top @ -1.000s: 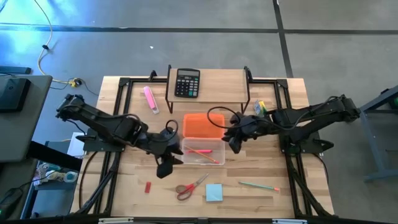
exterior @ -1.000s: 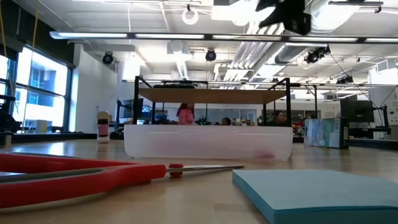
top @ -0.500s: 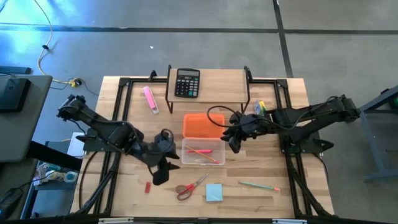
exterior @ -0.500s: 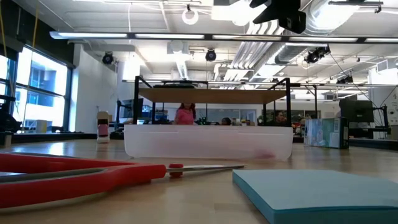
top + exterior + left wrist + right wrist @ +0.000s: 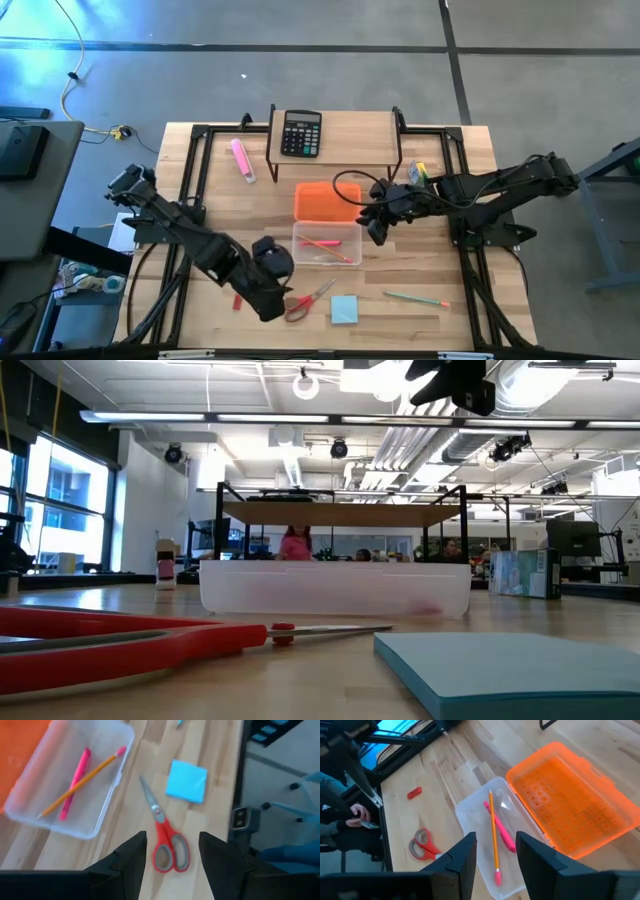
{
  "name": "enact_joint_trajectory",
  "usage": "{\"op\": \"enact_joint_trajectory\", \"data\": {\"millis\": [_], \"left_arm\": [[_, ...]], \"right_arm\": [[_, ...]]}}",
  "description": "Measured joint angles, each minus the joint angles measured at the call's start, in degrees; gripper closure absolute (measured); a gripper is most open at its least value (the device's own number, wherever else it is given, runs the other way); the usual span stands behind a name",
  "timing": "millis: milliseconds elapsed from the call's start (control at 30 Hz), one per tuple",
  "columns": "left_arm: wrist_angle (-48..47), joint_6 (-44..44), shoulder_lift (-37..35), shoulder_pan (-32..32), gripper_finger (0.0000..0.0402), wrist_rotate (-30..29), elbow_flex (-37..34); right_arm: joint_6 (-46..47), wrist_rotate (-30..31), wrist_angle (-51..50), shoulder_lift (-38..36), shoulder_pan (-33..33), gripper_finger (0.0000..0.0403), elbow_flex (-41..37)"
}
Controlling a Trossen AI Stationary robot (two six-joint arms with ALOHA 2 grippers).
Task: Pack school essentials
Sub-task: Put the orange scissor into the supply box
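A clear box holds a pink pen and an orange pencil; its orange lid lies open on the far side. Red-handled scissors, a light-blue sticky pad, a green pencil and a red eraser lie flat near the table's near edge. A yellow pack sits by the right frame post. My left gripper is open above the scissors' handles. My right gripper is open, hovering at the box's right end.
A black calculator rests on a small wooden shelf at the far edge, with a pink marker to its left. Black frame rails run along both table sides. A person's hand shows beyond the table in the right wrist view.
My left gripper has swung from beside the box's left end toward the table's near edge and now hangs over the scissors' handles. It has stayed open. Nothing on the table has moved.
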Motion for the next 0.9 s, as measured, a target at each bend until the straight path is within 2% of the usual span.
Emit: {"op": "enact_joint_trajectory", "data": {"millis": [333,633,900], "left_arm": [[-1.1,-6.05,6.18,-1.76,0.0232,-0.11,0.01],[-0.41,-10.37,10.81,-3.56,0.0232,1.33,0.01],[4.27,-13.04,14.52,-4.75,0.0232,1.89,-0.03]], "right_arm": [[1.05,2.8,-0.96,0.02,-0.14,0.0274,0.0],[2.99,-0.5,-2.31,4.99,-2.01,0.0274,0.0],[2.07,-0.53,-3.35,6.58,-3.41,0.0274,0.0]]}}
